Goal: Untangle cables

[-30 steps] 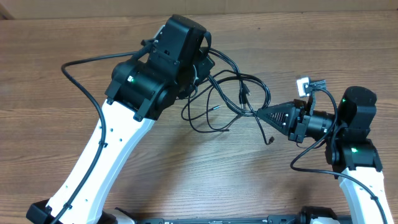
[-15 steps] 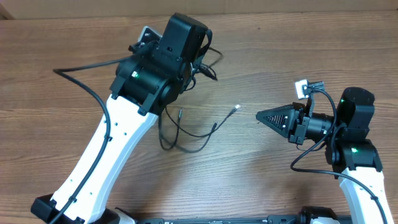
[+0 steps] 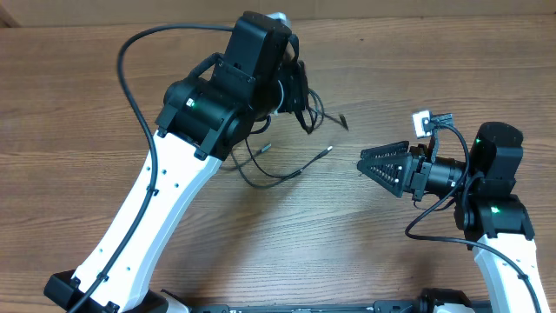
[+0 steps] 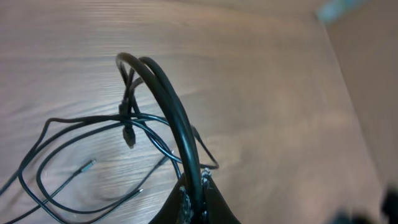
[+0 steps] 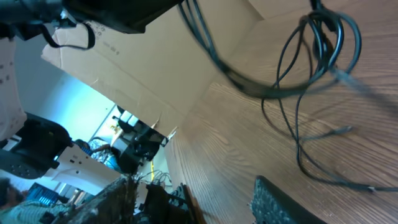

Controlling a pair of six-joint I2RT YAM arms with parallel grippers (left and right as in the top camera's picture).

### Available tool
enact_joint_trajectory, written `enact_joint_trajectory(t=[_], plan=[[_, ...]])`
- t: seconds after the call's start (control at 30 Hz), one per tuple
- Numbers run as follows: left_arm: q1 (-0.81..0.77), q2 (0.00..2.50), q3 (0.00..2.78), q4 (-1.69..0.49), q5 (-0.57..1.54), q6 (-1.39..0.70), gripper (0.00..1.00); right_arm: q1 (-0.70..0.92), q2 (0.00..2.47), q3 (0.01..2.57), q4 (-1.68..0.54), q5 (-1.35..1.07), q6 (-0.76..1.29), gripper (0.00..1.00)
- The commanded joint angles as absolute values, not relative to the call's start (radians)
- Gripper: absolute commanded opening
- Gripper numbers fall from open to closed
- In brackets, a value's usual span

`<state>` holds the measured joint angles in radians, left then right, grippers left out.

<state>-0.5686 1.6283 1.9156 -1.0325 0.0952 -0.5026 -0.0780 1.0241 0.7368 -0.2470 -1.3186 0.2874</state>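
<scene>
1. Hung bunched in the air above the brown wood-grain tabletop [image 3: 434,61]: thin black flexible cables [image 3: 301,103] with small silver plug ends, partly hidden under the black-and-white left arm [image 3: 156,209].
2. Clamped shut on the cables: the black two-finger left gripper [image 4: 196,194], with two strands side by side rising in a tall arch from between its fingertips in the left wrist view.
3. Trailed from that held bunch toward the near edge in loose, overlapping loops, hanging above the wood.
4. Ended in one silver plug end [image 3: 328,151] dangling toward the right side, and in a second plug end [image 3: 266,148] just beside the left arm.
5. Carried a dark connector [image 4: 129,138] among the crossed strands under the arch; could not tell whether touching the wood.
6. Stood open with jaws spread and nothing between them: the black right gripper [image 3: 375,168] with ribbed triangular fingers.
7. Pointed toward the cables from the tabletop's right side, near the closest plug end but apart from it.
</scene>
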Motion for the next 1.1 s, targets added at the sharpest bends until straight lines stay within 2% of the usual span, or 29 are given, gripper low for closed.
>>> enact_joint_trajectory(t=[0.0, 0.17, 0.27, 0.43, 0.67, 0.77, 1.07], plan=[[-0.564, 1.632, 1.912, -1.036, 0.332, -0.154, 0.04, -0.079, 1.024, 0.746, -0.242, -1.288, 0.28, 0.61], [-0.572, 1.632, 1.912, -1.036, 0.614, 0.028, 0.04, -0.079, 1.024, 0.746, -0.242, -1.238, 0.283, 0.69], [-0.597, 1.632, 1.912, -1.036, 0.711, 0.11, 0.04, -0.079, 1.024, 0.746, -0.243, -1.205, 0.283, 0.73], [-0.653, 1.632, 1.912, -1.035, 0.735, 0.136, 0.04, -0.079, 1.024, 0.746, -0.258, -1.118, 0.283, 0.77], [-0.688, 1.628, 1.912, -1.036, 0.791, 0.146, 0.04, -0.079, 1.024, 0.746, -0.395, -0.803, 0.283, 0.83], [-0.688, 1.626, 1.912, -1.036, 0.878, 0.16, 0.04, -0.079, 1.024, 0.746, -0.442, -0.709, 0.282, 0.89], [-0.689, 1.627, 1.912, -1.036, 1.184, 0.245, 0.04, -0.079, 1.045, 0.746, -0.46, -0.626, 0.279, 0.92]])
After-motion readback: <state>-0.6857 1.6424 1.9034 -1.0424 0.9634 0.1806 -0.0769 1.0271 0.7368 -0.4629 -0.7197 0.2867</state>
